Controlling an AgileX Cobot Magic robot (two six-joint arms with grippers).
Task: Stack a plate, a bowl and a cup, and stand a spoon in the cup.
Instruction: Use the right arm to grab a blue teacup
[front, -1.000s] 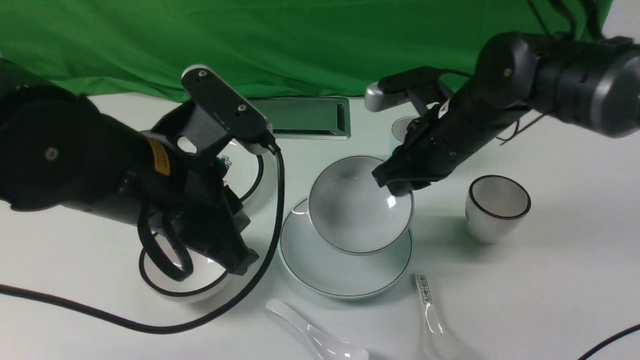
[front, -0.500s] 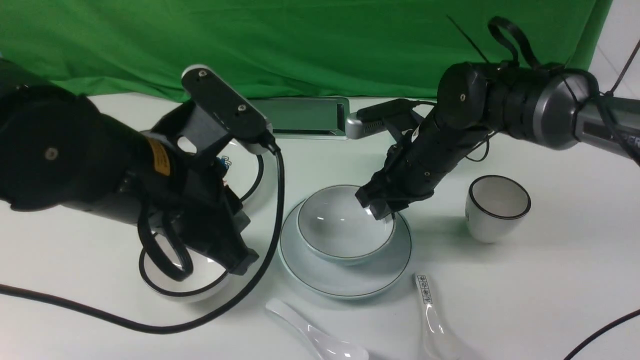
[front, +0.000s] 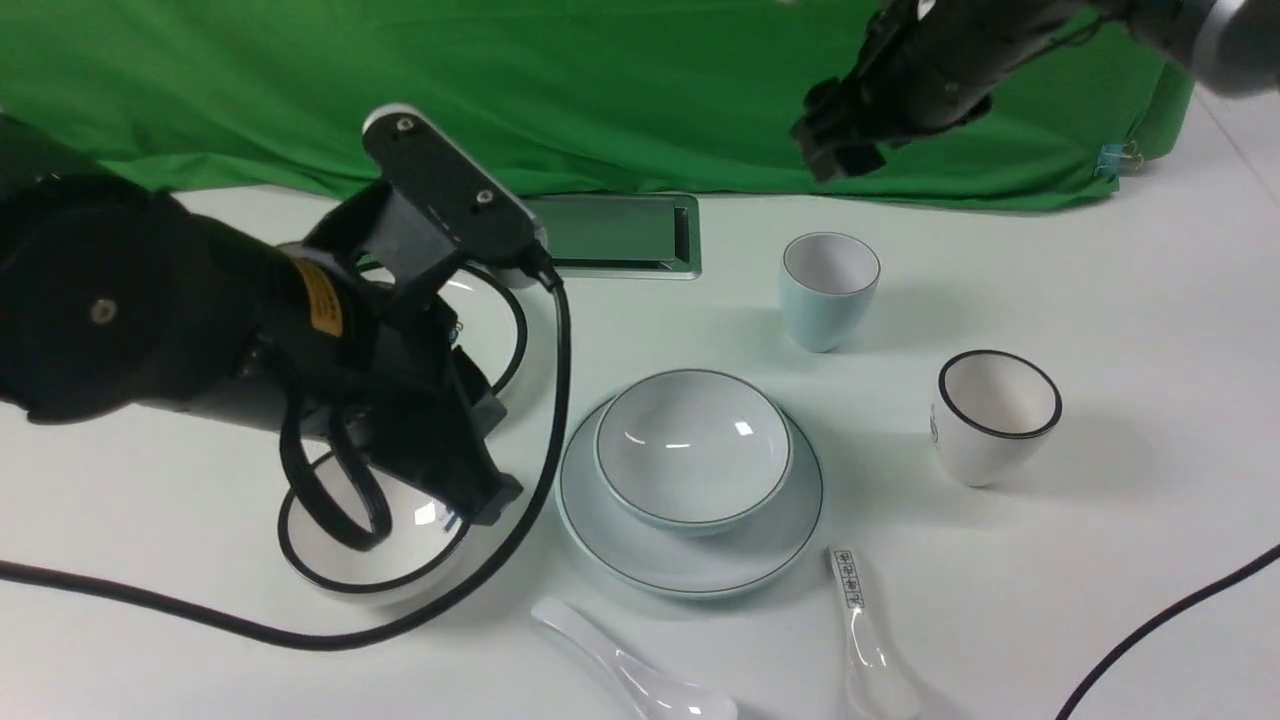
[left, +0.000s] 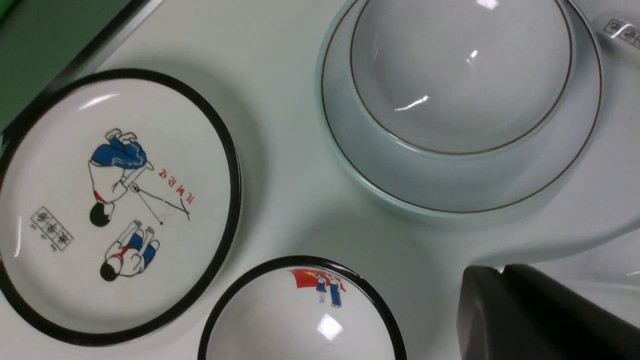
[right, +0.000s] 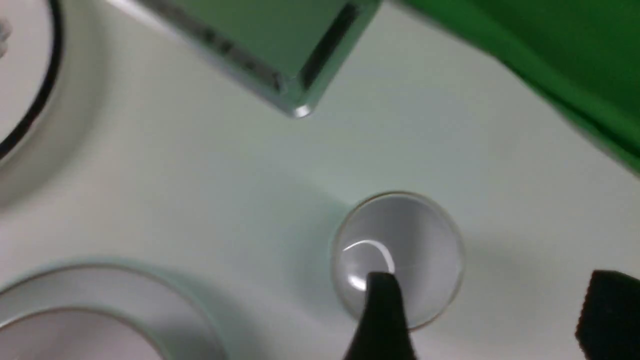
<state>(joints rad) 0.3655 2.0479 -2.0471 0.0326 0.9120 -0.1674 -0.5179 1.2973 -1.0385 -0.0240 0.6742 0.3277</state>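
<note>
Open room: we see bare white table (front: 1130, 250) to the right of the cup (front: 829, 288) and around the black-rimmed cup (front: 996, 415).
Edges: green cloth (front: 600, 90) closes the far side, with a metal-framed hatch (front: 615, 235) just before it. A black cable (front: 1160, 620) crosses the near right corner.
Right gripper (right: 495, 315): raised high with the cup below it. Its fingers stand wide apart, holding and touching nothing.
Left gripper (front: 480, 498): high over the black-rimmed bowl (front: 370, 560). It is shut on nothing.
Stack: the bowl (front: 693, 445) sits upright on the plate (front: 690, 565).
Cup: upright and alone, apart from the stack.
Spoon (front: 630, 672): flat, just before the plate, with the printed spoon (front: 865, 630) to its right.
Materials: round, glossy pale glazed ware with thin dark rim lines.
</note>
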